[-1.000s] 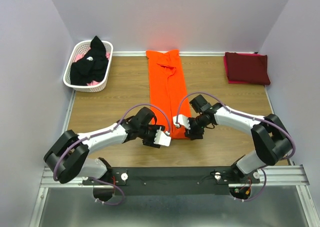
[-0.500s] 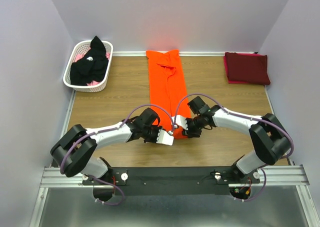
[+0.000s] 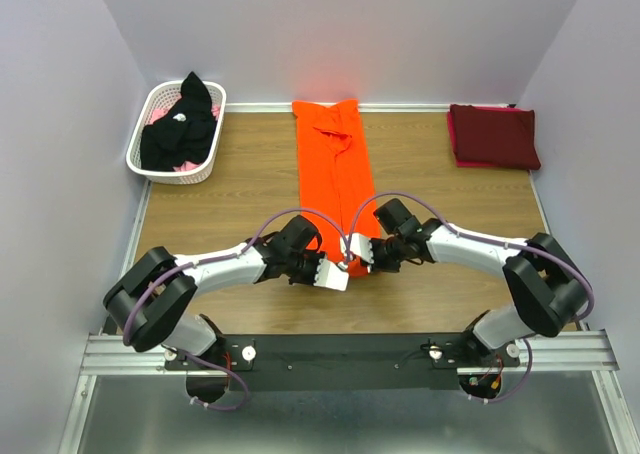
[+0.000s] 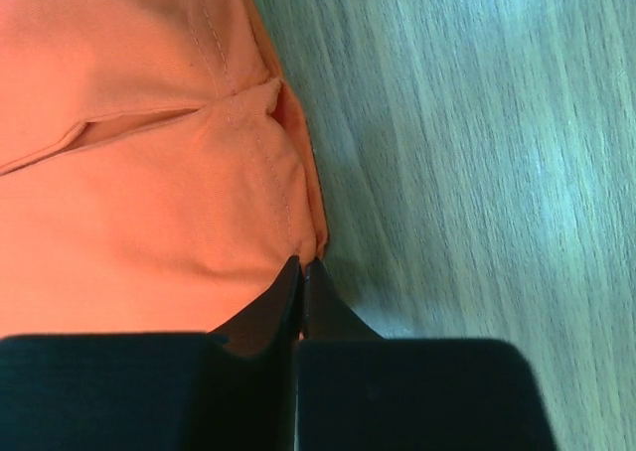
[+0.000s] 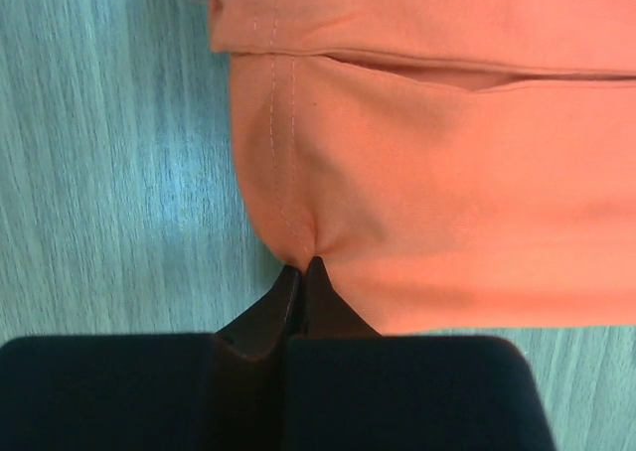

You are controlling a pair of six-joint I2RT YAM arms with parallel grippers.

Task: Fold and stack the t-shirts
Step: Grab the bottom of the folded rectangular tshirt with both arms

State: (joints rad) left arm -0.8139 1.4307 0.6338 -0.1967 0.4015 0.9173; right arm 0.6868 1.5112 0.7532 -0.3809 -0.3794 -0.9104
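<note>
A bright orange t-shirt [image 3: 333,164] lies folded into a long narrow strip down the middle of the table. My left gripper [image 3: 340,267] and right gripper [image 3: 362,260] meet at its near end. In the left wrist view the left gripper [image 4: 301,264] is shut, pinching the near left corner of the orange cloth [image 4: 149,173]. The right wrist view shows the right gripper [image 5: 301,264] shut on the hemmed corner of the orange cloth [image 5: 427,173]. A dark maroon t-shirt [image 3: 494,136] lies folded at the back right. A black t-shirt [image 3: 180,129] is heaped in the basket.
The white slotted basket [image 3: 143,124] stands at the back left corner, with some pink cloth under the black shirt. Bare wooden table [image 3: 230,194] lies on both sides of the orange strip. Walls close in the left, back and right.
Both grippers have closed from open onto the near end of the orange shirt. The two wrists have drawn closer together at the strip's near edge.
</note>
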